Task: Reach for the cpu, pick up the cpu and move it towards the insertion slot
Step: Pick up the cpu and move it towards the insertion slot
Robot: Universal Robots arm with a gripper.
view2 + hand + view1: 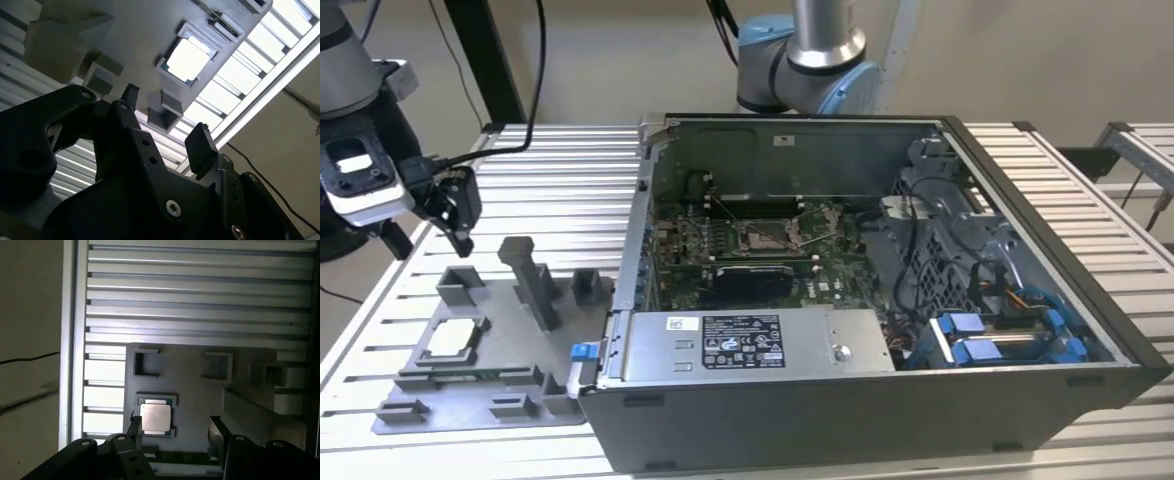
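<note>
The cpu (pixel 454 341) lies flat in a square holder on the grey fixture tray (pixel 467 412), at the exterior view's left. Its pale square face shows in both wrist views (pixel 188 59) (pixel 155 418). My gripper (pixel 451 214) hangs in the air above the cpu. The gripper (pixel 167 120) (pixel 175 429) is open, with nothing between its black fingers (pixel 216 430). The insertion slot (pixel 762 238), a silver-framed socket with a dark centre, sits on the green board inside the computer case (pixel 881 375).
Grey upright blocks (pixel 531 282) stand on the tray between the cpu and the case wall. The slatted metal table (pixel 560 170) runs under everything. Another arm's base (pixel 803 62) stands behind the case. Cables and blue drive brackets (pixel 987 335) fill the case's right side.
</note>
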